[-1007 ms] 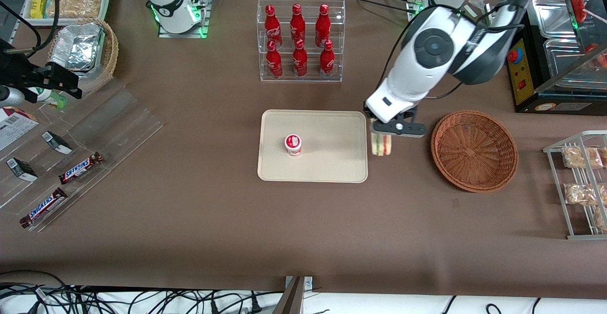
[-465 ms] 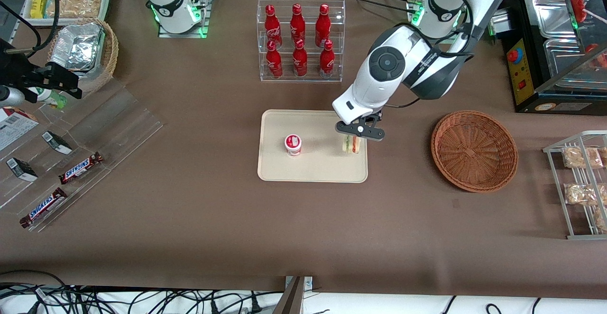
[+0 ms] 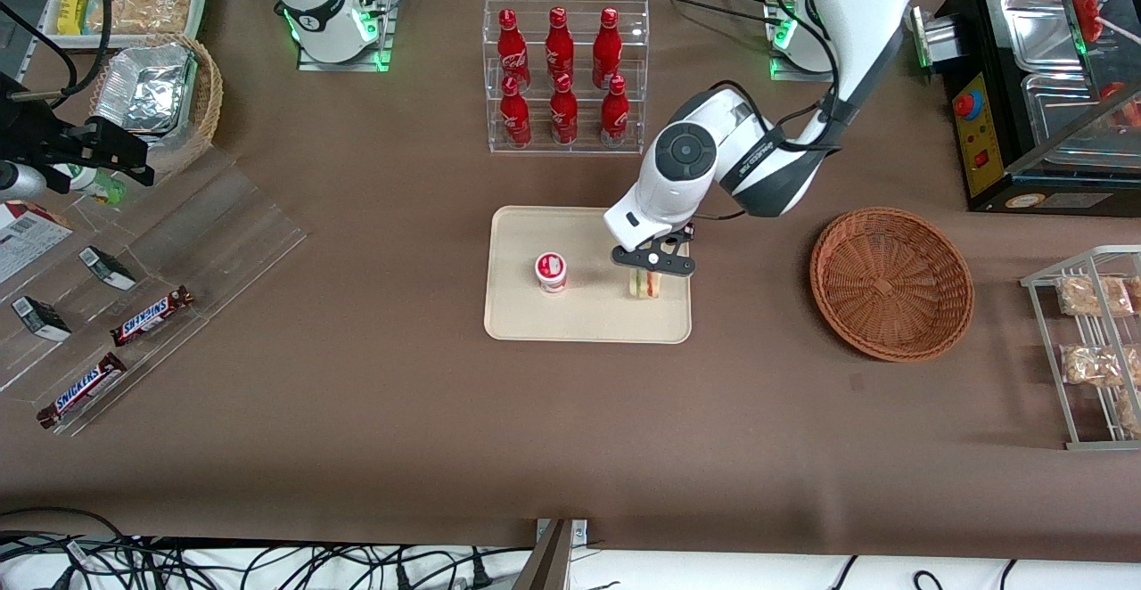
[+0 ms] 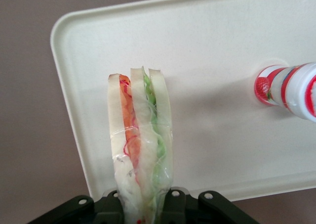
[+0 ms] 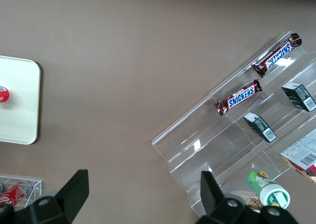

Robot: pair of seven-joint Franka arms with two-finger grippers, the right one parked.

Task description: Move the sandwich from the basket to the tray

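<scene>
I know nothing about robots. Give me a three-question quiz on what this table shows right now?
1. True or false: the claw is shut on the sandwich.
2. The sandwich is over which thing? A) the basket B) the tray C) the bottle rack
3. Fill in: beside the sandwich, on the tray, stands a small red-and-white ____.

Key:
1. True; the sandwich sits clamped between the fingers.
2. B
3. cup; the basket holds nothing.

Cream tray (image 3: pixel 588 323), reddish-brown woven basket (image 3: pixel 891 282), white-red-green sandwich (image 4: pixel 140 150) (black tool (image 3: pixel 650 274)).
</scene>
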